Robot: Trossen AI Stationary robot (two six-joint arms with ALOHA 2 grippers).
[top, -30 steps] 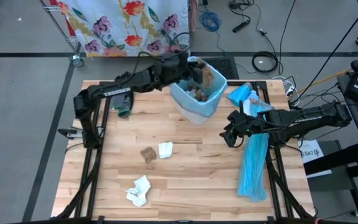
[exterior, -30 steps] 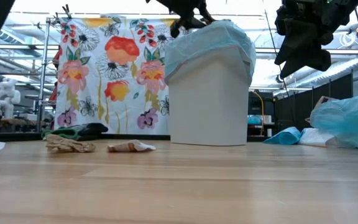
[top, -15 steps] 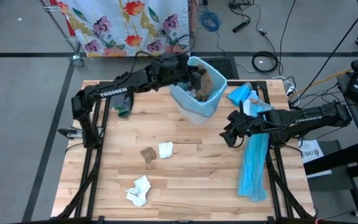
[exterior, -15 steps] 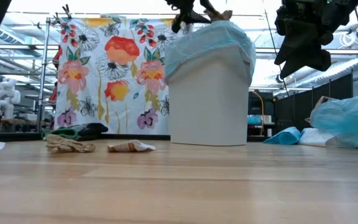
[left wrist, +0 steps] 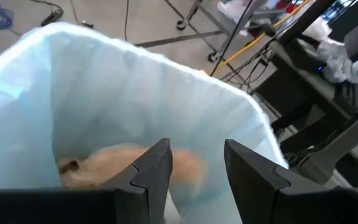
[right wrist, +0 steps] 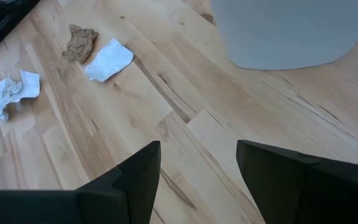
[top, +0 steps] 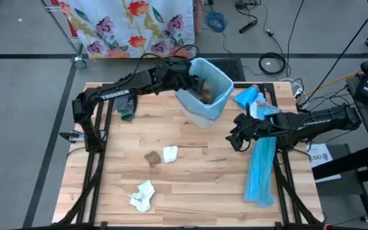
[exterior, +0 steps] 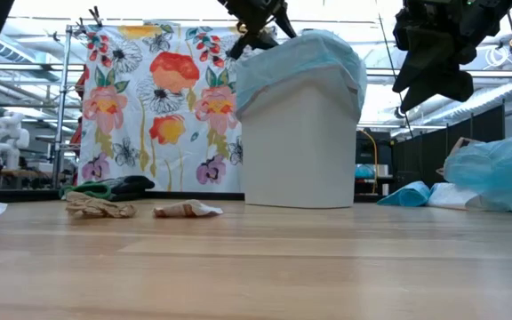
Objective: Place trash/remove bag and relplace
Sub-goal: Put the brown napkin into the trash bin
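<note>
Left gripper hung open and empty over the bin's rim, while the brown wad and white tissue lay nearer the open right gripper.

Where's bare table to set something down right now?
Bare wood: the stretch between the bin and the brown wad, and the near-right area between the white crumple and the blue plastic strip. Crowded: the far-right corner, with blue bags and the right end effector.

Crumpled paper trash, wood table
</note>
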